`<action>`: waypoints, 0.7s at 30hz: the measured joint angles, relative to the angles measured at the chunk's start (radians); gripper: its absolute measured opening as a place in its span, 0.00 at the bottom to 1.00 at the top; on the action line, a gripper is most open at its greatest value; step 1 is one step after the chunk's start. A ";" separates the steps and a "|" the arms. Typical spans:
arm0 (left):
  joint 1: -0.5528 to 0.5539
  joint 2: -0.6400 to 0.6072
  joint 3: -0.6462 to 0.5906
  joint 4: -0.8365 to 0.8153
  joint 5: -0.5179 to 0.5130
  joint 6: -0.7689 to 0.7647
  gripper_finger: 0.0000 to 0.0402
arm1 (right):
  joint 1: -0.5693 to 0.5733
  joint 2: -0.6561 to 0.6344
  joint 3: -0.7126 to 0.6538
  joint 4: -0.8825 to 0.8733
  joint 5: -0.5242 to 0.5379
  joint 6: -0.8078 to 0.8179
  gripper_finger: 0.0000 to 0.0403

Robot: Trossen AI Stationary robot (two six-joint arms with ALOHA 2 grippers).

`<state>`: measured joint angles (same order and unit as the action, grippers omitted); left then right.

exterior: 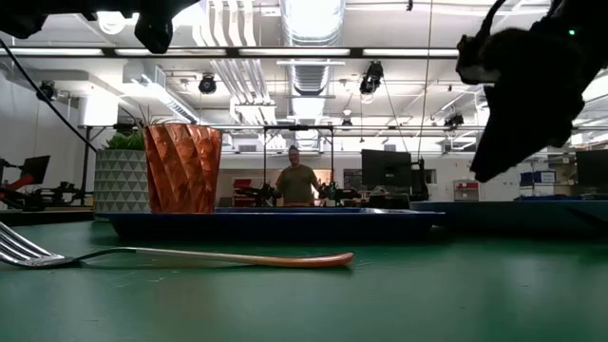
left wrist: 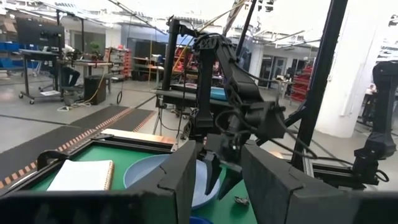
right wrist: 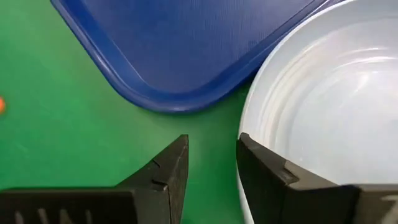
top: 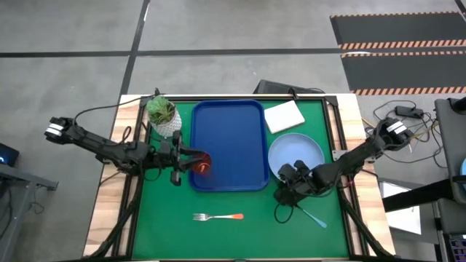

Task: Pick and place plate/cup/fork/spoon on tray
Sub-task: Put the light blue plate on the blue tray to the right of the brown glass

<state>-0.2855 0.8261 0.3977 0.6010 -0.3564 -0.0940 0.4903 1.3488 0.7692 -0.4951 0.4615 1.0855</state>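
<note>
Green tabletop (top: 240, 233) first: the deep-blue tray (top: 228, 138) lies in the middle of it, and the pale-blue plate (top: 296, 154) sits just off the tray's right edge, not on it. The cup (top: 203, 167) stands inside the tray at its front-left corner, close against the left rim. Left hand (top: 191, 161) is right beside that cup at the tray's left edge; whether its fingers grip the cup, I cannot tell. Right hand (right wrist: 211, 162) is down at the plate's near rim, fingers parted a little, one each side of the rim. Fork (top: 218, 217) lies on the mat in front of the tray; spoon (top: 313, 216) lies front-right, near the right hand
</note>
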 joint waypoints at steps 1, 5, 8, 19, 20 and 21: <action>0.000 0.000 0.000 0.000 0.000 0.000 0.27 | 0.000 -0.010 0.000 0.000 0.001 0.017 0.31; 0.000 -0.006 0.000 0.005 0.000 0.039 0.27 | 0.000 -0.014 0.000 0.022 0.008 0.022 0.29; 0.000 -0.010 0.000 0.020 0.000 0.079 0.27 | 0.000 0.019 0.000 0.036 0.010 -0.002 0.29; 0.001 -0.015 0.000 0.019 0.000 0.077 0.27 | 0.000 0.175 0.001 0.000 0.002 -0.027 0.27; 0.002 -0.015 0.000 0.019 0.000 0.077 0.27 | 0.000 0.180 0.001 0.001 0.003 -0.033 0.27; 0.002 -0.015 0.000 0.019 0.000 0.077 0.27 | 0.000 0.186 0.001 0.002 0.003 -0.043 0.26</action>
<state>-0.2832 0.8112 0.3977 0.6201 -0.3565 -0.0172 0.4904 1.5347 0.7704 -0.4931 0.4644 1.0423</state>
